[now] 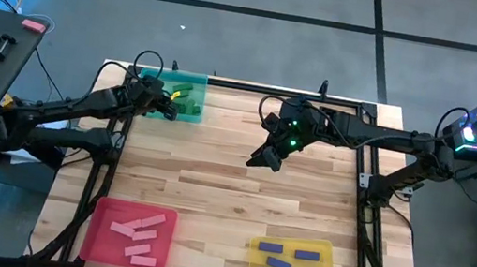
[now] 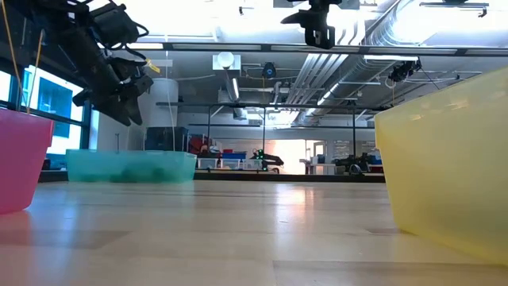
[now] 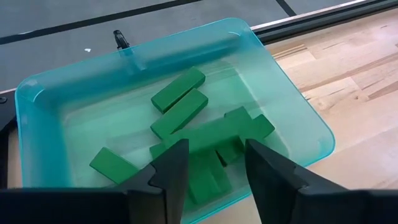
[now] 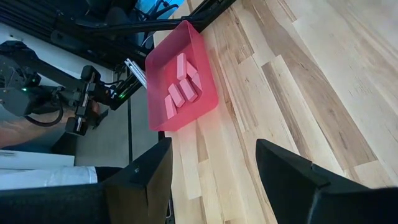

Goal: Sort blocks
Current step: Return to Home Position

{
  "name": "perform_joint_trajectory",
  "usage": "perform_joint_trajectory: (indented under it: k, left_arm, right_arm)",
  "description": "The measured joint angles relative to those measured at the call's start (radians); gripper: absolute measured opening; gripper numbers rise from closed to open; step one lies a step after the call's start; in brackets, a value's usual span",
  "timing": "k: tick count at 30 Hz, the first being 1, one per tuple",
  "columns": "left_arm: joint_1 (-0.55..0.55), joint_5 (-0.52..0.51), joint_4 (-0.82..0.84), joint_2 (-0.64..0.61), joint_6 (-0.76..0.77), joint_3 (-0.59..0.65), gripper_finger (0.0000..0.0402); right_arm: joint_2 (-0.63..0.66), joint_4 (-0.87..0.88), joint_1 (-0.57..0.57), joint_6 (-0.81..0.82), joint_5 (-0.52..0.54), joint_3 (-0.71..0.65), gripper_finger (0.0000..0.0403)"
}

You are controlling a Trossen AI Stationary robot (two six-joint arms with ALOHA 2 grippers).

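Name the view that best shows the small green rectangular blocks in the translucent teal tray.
Left wrist view: it looks down into the teal tray, green blocks each distinct. High view shows them tiny; low view, only dark smudges through the tray wall; right wrist view, none.

Low view: red tray [image 2: 16, 163] + yellow tray [image 2: 444, 167] cropped, contents hidden.

Left gripper [image 1: 165, 104] and right gripper [image 1: 263, 160] both aloft, fingers [image 3: 174, 163] parted, arms stretched inward.
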State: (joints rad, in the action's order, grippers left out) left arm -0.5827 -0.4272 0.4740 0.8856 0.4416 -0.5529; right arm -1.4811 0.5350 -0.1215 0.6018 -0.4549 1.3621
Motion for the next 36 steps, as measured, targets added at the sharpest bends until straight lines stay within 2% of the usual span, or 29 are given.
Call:
perform_joint_trajectory:
  k: [6,14,18,23,29,33,36]
  left_arm:
    - [0.0,0.008,0.0,0.0,0.002,0.0,0.0156]
    - [0.0,0.074,-0.004,0.0,0.002,0.0,0.0159]
    - [0.002,0.174,-0.061,0.0,-0.011,0.0,0.0159]
    - [0.04,0.364,-0.275,-0.024,-0.096,0.0,0.0154]
    - [0.134,0.441,-0.523,-0.05,-0.087,0.0,0.0108]
    - [0.22,0.461,-0.628,-0.05,-0.078,0.0,0.0054]
    - [0.289,0.472,-0.673,-0.05,-0.06,0.0,0.0011]
  right_arm:
    - [0.0,0.0,0.0,0.0,0.0,0.0,0.0199]
    - [0.0,0.0,0.0,0.0,0.0,0.0,0.0199]
    - [0.0,0.0,0.0,-0.012,0.0,0.0,0.0199]
    - [0.001,0.0,0.0,-0.04,-0.021,0.0,0.0199]
    - [0.037,0.0,0.0,-0.081,-0.029,-0.001,0.0189]
    - [0.084,-0.001,0.0,-0.107,-0.023,-0.001,0.0155]
    - [0.12,0.001,0.0,-0.133,-0.017,-0.001,0.0116]
